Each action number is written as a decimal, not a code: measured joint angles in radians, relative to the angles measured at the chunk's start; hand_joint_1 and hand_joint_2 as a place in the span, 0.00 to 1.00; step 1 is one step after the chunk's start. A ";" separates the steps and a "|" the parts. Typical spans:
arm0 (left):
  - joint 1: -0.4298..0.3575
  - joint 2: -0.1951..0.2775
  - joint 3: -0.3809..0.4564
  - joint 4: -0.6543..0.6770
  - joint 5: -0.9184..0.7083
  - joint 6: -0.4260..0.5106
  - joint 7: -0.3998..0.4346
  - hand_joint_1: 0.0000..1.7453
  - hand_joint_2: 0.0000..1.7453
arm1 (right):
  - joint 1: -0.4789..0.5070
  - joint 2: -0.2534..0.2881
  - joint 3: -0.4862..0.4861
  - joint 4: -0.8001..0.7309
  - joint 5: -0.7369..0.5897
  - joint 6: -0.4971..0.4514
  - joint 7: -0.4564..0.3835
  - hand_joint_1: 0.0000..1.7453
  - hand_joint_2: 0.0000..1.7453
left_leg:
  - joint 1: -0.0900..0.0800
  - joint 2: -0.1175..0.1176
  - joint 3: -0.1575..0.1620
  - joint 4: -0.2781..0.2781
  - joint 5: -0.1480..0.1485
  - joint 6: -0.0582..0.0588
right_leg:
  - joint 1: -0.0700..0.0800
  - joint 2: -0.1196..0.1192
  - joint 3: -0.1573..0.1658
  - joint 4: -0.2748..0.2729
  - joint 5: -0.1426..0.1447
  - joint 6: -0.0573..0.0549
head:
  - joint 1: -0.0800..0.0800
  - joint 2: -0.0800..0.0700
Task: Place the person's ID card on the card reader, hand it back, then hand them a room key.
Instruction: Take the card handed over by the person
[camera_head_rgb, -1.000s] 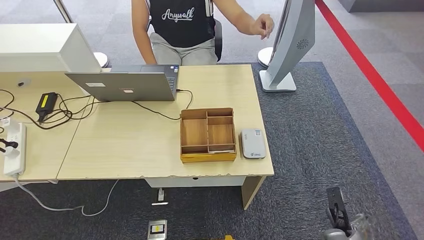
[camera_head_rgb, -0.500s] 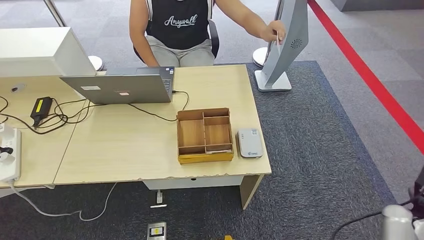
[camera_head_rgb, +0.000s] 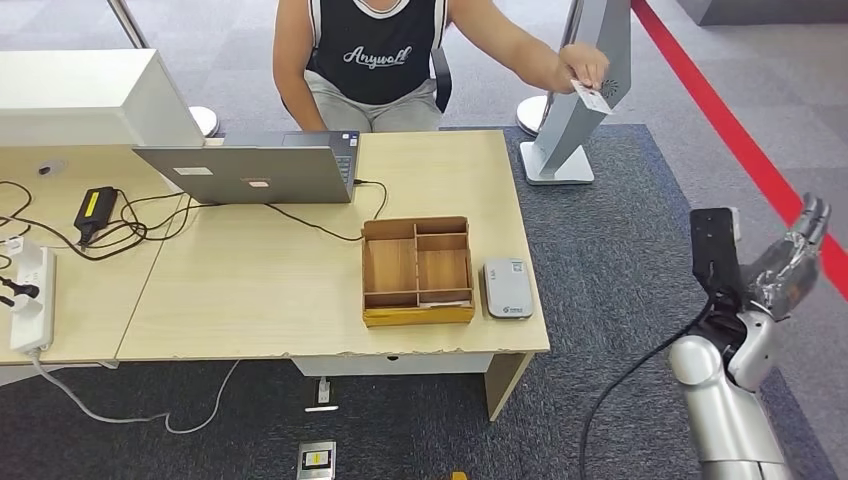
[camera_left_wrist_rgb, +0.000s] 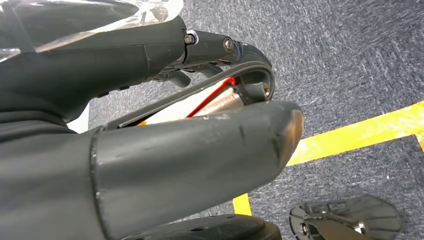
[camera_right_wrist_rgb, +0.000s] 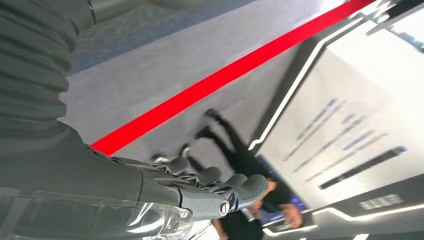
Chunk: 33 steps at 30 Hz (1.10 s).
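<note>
The person holds out a card; the right hand, empty and spread, could fumble the handover.

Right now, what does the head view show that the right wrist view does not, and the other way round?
Head view alone: the desk with a laptop, a wooden tray and the card reader beside it, and a seated person holding out a card. Right wrist view alone: a white sign panel and a person in dark clothes far off. Both share the right robot hand, raised, fingers apart, holding nothing.
</note>
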<state>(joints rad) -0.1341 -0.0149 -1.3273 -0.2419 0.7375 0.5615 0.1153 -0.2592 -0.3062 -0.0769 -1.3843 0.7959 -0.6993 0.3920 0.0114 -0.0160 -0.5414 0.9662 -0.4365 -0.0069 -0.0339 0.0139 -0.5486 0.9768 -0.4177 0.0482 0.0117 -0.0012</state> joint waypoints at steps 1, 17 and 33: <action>0.000 0.000 0.000 0.000 -0.002 0.000 -0.001 0.00 0.00 | -0.010 -0.002 0.029 -0.013 -0.001 0.000 0.002 0.00 1.00 | 0.000 0.000 0.000 0.000 0.000 0.000 | 0.000 0.000 0.000 0.000 0.000 0.000 | 0.000 0.000; 0.000 -0.002 -0.001 0.000 -0.043 -0.002 -0.002 0.00 0.00 | -0.152 -0.010 0.393 -0.085 0.067 0.001 0.006 0.00 1.00 | 0.001 0.000 0.000 0.000 0.000 0.000 | 0.001 0.000 -0.001 0.000 0.000 0.000 | 0.000 0.000; -0.023 -0.002 -0.026 0.000 -0.099 -0.036 0.020 0.00 0.00 | -0.378 -0.007 0.658 -0.003 0.227 0.184 0.062 0.00 1.00 | 0.001 0.000 -0.001 0.000 0.001 -0.001 | 0.001 0.000 -0.002 0.000 0.000 0.000 | 0.000 0.000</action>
<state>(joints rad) -0.1570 -0.0172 -1.3529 -0.2423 0.6381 0.5253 0.1351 -0.6374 -0.3136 0.5809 -1.3869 1.0232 -0.5158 0.4540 0.0125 -0.0164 -0.5428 0.9663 -0.4359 -0.0077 -0.0328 0.0138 -0.5506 0.9771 -0.4175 0.0477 0.0118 -0.0014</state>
